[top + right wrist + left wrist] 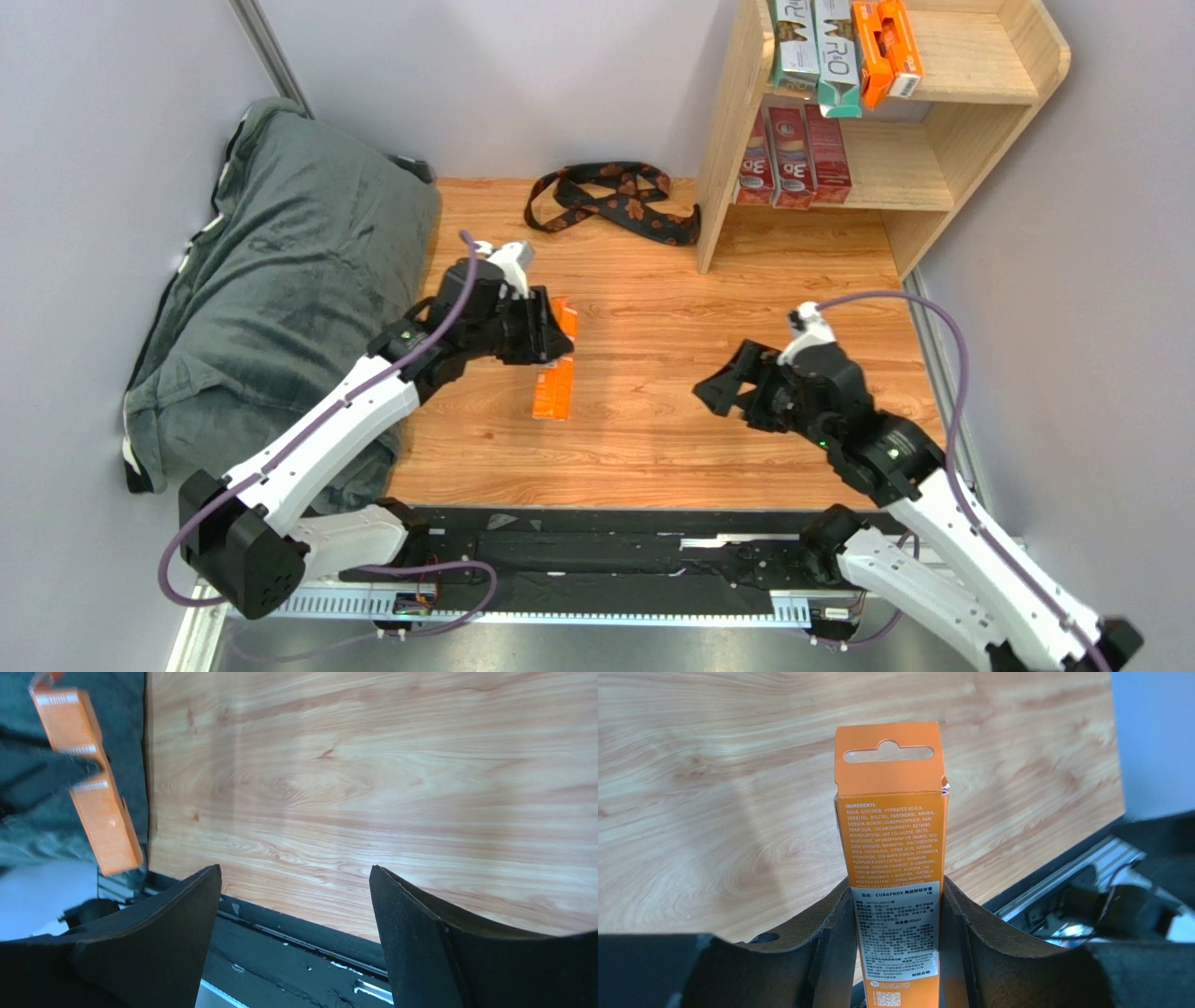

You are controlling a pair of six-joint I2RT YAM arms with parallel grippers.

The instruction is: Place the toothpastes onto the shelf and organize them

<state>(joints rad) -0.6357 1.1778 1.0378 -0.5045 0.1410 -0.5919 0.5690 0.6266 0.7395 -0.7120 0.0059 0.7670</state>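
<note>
Wood-grain counter (pixel 673 350) fills the space between grey walls, with a black rail (pixel 631 553) along its near edge where the two arms are bolted. Just past the rail on the left, an orange box (pixel 891 812) of toothpaste is carried well above the bare wood, its hang-tab end sticking out well beyond the fingers. Though the hold sits near the box's middle, the free ends could likely swing or slip on the way across, or catch the shelf's side panel on arrival. The left tool (pixel 896 910) is clamped on the box's two narrow sides, both pads pressed against the card. The right tool (pixel 293 882) hangs over the right side of the counter with its jaws spread wide, holding and touching nothing. A dark cushion (pixel 281 280) lies along the left wall. Farther back lies a patterned strap (pixel 617 196). Farthest right stands the shelf (pixel 982 56), with red boxes (pixel 793 157) on the lower tier and pale boxes (pixel 818 49) and more orange ones above.
</note>
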